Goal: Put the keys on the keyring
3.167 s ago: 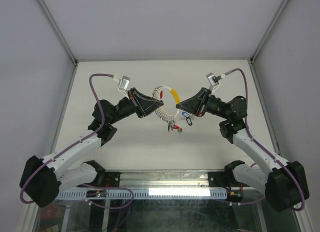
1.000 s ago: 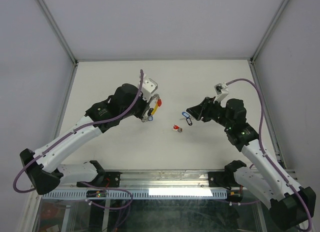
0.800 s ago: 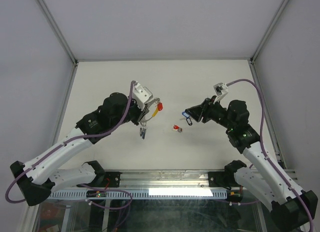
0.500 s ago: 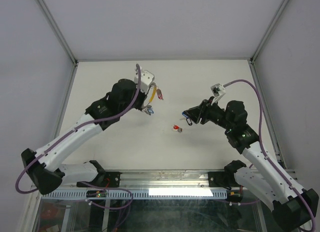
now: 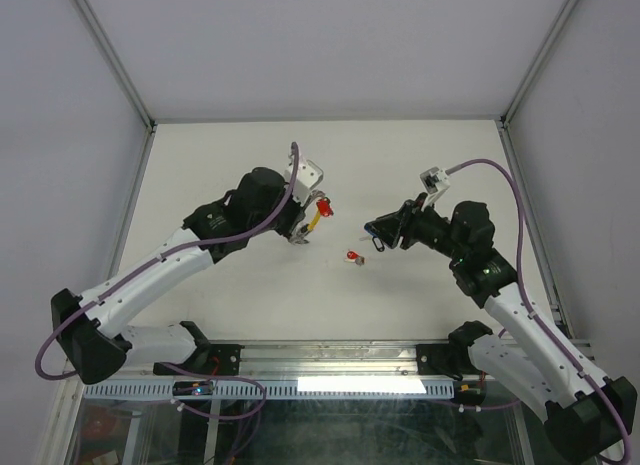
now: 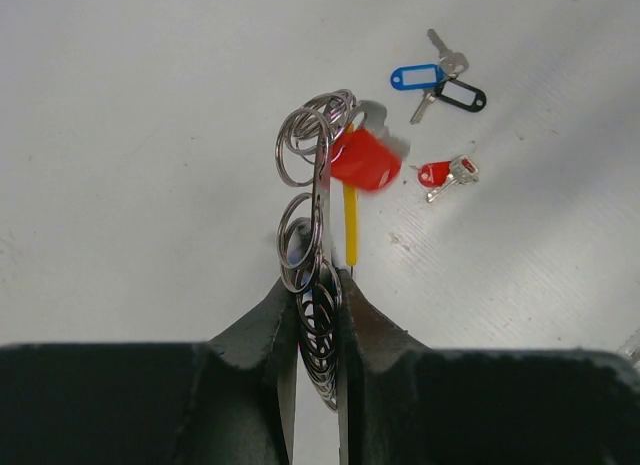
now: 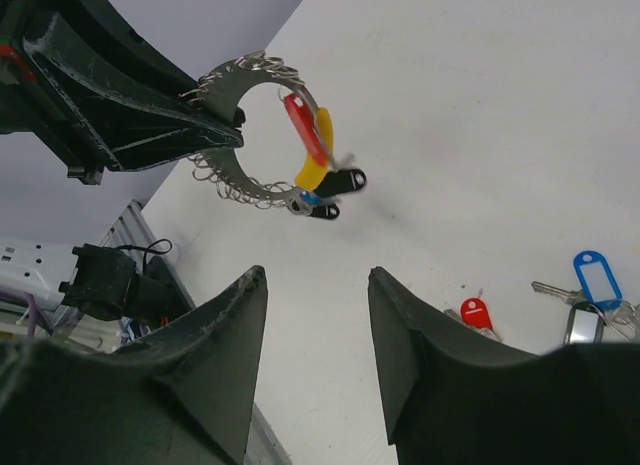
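My left gripper (image 6: 318,275) is shut on the keyring (image 6: 318,200), seen edge-on with many small loops and a yellow section (image 6: 350,223). A red-tagged key (image 6: 365,159) hangs from it, blurred. In the right wrist view the keyring (image 7: 238,180) is held above the table, with black tags (image 7: 340,182) dangling. On the table lie a red-tagged key (image 6: 440,173), a blue-tagged key (image 6: 417,77) and a black-tagged key (image 6: 462,95). My right gripper (image 7: 315,275) is open and holds nothing, beside the red-tagged key (image 7: 475,313). In the top view the left gripper (image 5: 303,225) faces the right gripper (image 5: 372,231) over the red-tagged key (image 5: 352,255).
The white table (image 5: 240,305) is bounded by a metal frame (image 5: 112,60) and grey walls. A rail with cables (image 5: 330,370) runs along the near edge between the arm bases.
The left arm swung the keyring about, ending lower, and its tags are swaying. The right gripper edged right, over the loose blue and black keys.
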Controlling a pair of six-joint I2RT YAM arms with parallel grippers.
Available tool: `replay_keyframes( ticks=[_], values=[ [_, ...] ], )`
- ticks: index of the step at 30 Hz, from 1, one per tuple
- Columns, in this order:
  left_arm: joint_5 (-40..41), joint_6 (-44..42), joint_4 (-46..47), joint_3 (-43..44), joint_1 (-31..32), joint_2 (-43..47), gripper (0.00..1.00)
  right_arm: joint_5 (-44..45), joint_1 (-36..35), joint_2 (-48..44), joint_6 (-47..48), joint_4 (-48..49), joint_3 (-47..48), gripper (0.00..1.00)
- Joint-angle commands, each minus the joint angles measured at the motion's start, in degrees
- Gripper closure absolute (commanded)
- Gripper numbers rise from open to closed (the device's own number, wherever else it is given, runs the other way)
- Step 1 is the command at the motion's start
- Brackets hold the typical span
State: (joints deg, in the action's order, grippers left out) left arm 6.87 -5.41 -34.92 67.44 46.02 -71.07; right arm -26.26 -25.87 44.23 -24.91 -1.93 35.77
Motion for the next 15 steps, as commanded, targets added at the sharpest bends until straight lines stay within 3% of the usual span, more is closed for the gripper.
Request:
replay_keyframes(
  ticks=[1, 8, 15],
  values=[
    [-8.34, -0.50, 11.29, -4.50, -0.45, 7.40, 1.00, -5.78, -1.53, 0.13, 1.96, 7.14, 0.27, 0.52],
    [-21.28, 1.98, 30.57, -19.78, -0.36, 18.36, 1.00, -2.50, -7.17, -3.28, 4.42, 9.44, -1.32, 0.51],
    [-26.26, 3.69, 37.90, -24.83, -0.39, 22.13, 1.00, -0.72, -9.70, -7.41, 6.45, 11.54, -2.66, 0.53]
  ],
)
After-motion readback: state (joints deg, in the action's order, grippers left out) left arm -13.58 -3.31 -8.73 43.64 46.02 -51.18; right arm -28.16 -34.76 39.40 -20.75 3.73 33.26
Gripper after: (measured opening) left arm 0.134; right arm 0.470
